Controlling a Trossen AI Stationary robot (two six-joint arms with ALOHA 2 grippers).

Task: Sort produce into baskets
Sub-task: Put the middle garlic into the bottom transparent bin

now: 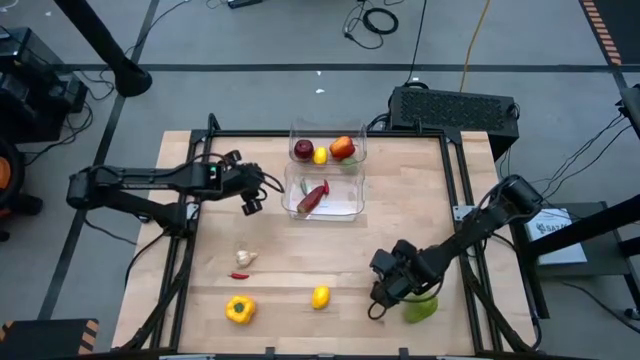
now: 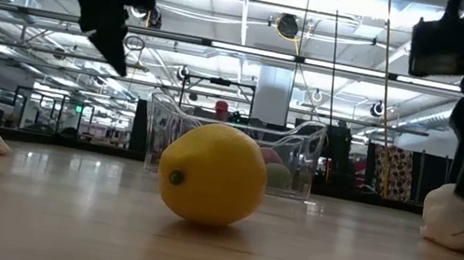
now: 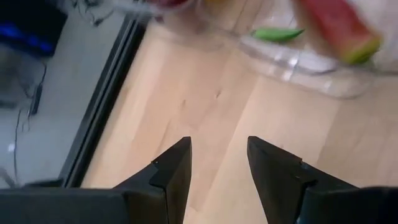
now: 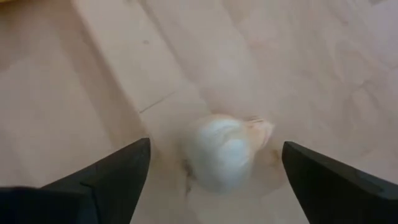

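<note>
Pale wooden tabletop [image 1: 300, 270], black box [image 1: 455, 108] at its far edge, grey floor [image 1: 300, 40] strewn with cables [image 1: 378, 20], striped hazard tape [image 1: 600, 30].

Left arm [image 1: 150, 185]: matte black, made of slim tubular links with blocky joint housings; a small green and white light or marking shows on the wrist housing; thin black cables loop loosely around the wrist. Left gripper [image 1: 250, 202]: black, with two flat wedge-shaped fingers [image 3: 171, 171], bevelled edges, smooth inner faces.

Right arm [image 1: 480, 225]: same matte black finish, with a rounded elbow housing and a boxy wrist block. Right gripper [image 1: 385, 295]: black, with two broad tapering fingers [image 4: 112, 171], plain and unmarked.

No screws or lettering can be made out on either arm.
</note>
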